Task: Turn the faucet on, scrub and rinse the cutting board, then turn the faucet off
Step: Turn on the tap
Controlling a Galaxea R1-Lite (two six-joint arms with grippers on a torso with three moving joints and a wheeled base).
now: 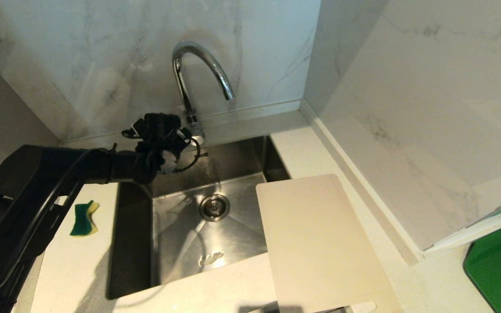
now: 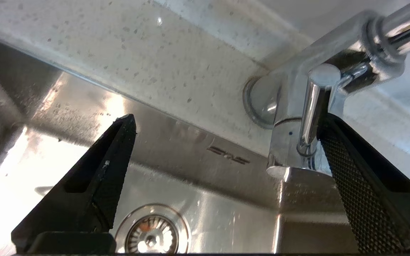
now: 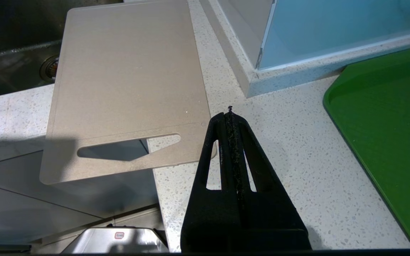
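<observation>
We hold our left hand wide at the faucet, one finger against its lever to nudge it on. The cutting board waits well off, overhanging the sink; our right hand rests closed above the bench.

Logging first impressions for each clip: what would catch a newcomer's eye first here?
The chrome faucet arching over the steel sink, with the left gripper at its base, jaws wide open and one finger beside the small lever. Next, the cream cutting board overhanging the sink's right edge, and a green-yellow sponge on the left counter.
</observation>
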